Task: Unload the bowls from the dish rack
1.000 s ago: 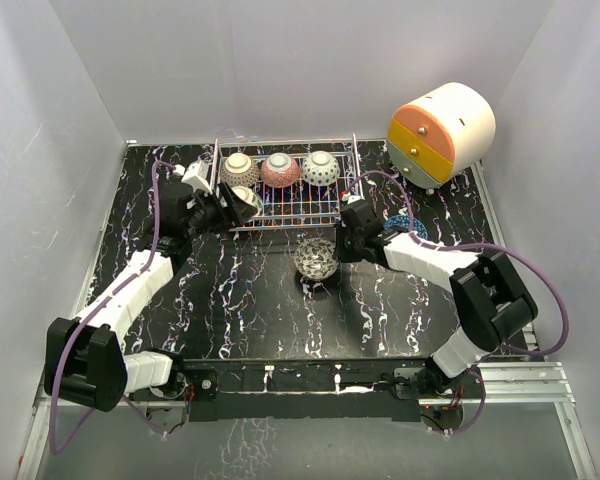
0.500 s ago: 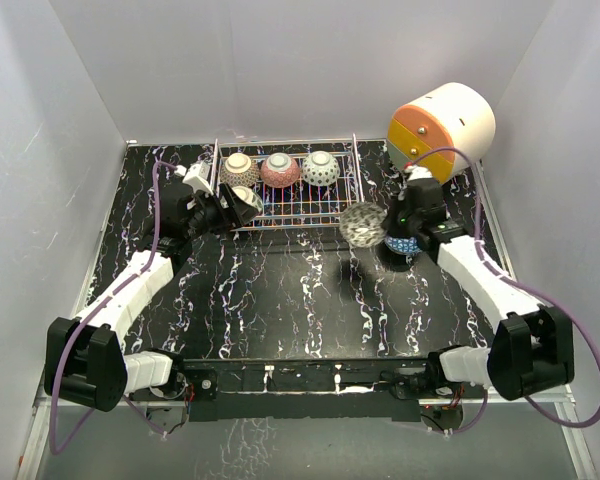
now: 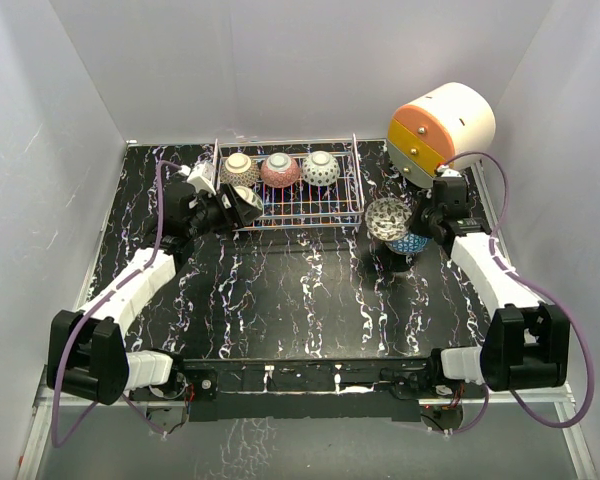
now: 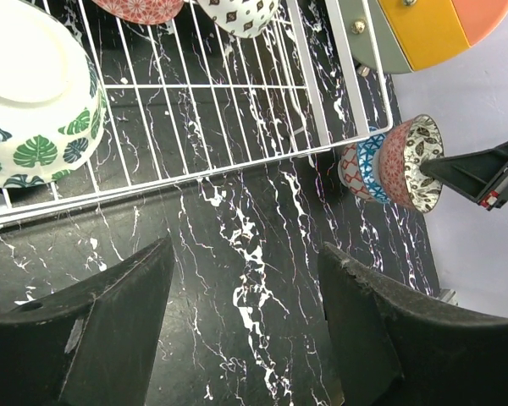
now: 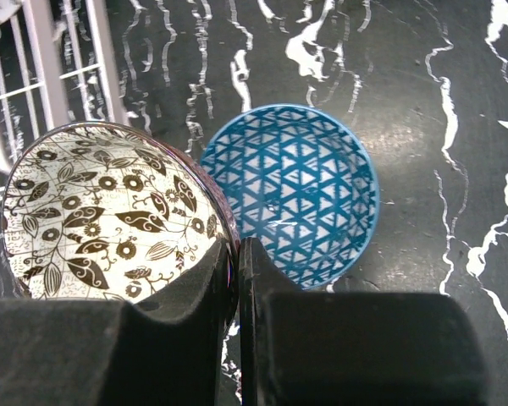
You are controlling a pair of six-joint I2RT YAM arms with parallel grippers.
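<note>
Pinching the rim of a leaf-patterned bowl (image 5: pixel 110 211), the right fingers (image 5: pixel 262 288) are closed tight on it and hold it tilted just over a blue triangle-patterned bowl (image 5: pixel 292 190). That blue bowl stands on the black marbled tabletop (image 3: pixel 280 300), just right of the dish rack (image 3: pixel 300 212); whether the two bowls touch cannot be told. On the other side, the left fingers (image 4: pixel 118 321) stand well apart, gripping nothing. They hover at the rack's near left corner, close beside a green-leaf bowl (image 4: pixel 34 93) that sits inside on the wire floor. Farther back in the rack three more sit in a row along the far rail, pale foot rings showing: a brown-speckled bowl (image 3: pixel 239 166), a pink-red bowl (image 3: pixel 280 170) and a grey-white bowl (image 3: pixel 320 167). Beyond the held bowl, at the far right corner, a white cylinder (image 3: pixel 440 122) with an orange and yellow face rests on the tabletop
</note>
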